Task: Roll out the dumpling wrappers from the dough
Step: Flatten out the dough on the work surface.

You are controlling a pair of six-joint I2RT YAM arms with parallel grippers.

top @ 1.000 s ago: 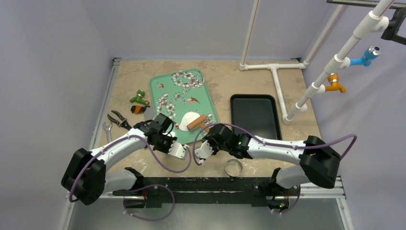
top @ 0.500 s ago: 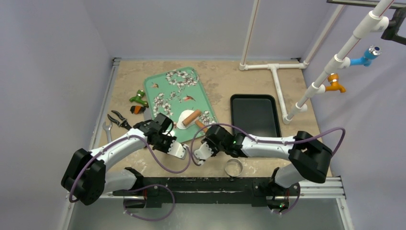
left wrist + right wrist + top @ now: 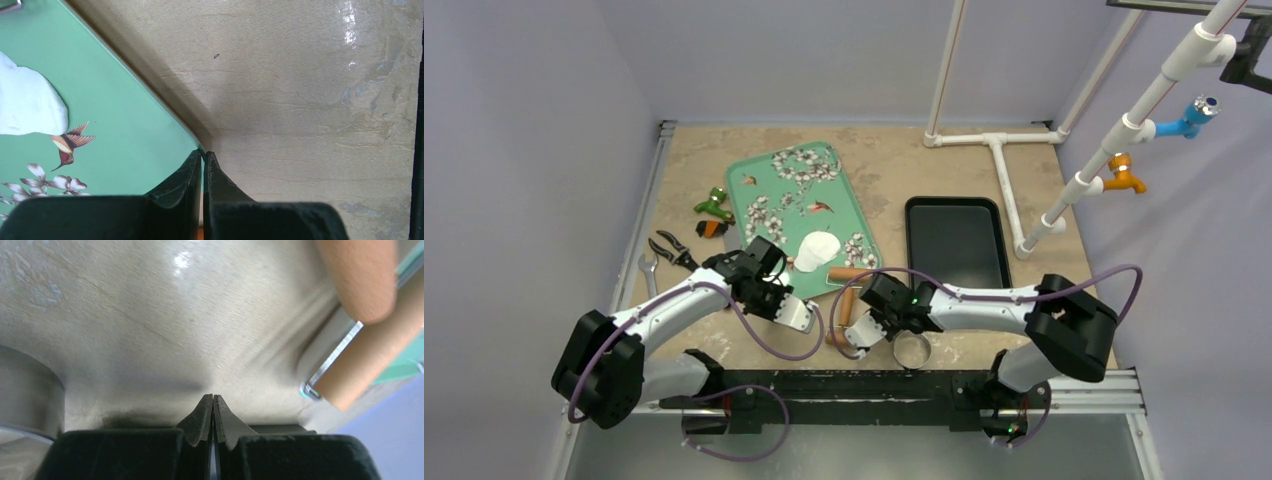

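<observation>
Dough (image 3: 816, 250) on green floral tray (image 3: 849, 215)

A robotics lab cell: bare lavender walls (image 3: 534, 120), PVC pipe frame (image 3: 1000, 160), arms (image 3: 664, 310) bolted to a rail (image 3: 874, 385).

- The surface (image 3: 310, 100) is seen as smooth, mottled beige stone-look, with glossy glints.
- The green tray (image 3: 125, 135) is smooth and printed, with a satin finish.
- The dough (image 3: 25, 105) is matt white.
- The rolling pin (image 3: 370, 355) is matt wood, with a shiny metal bracket.
- The ring cutter (image 3: 912, 349) is brushed metal.
</observation>
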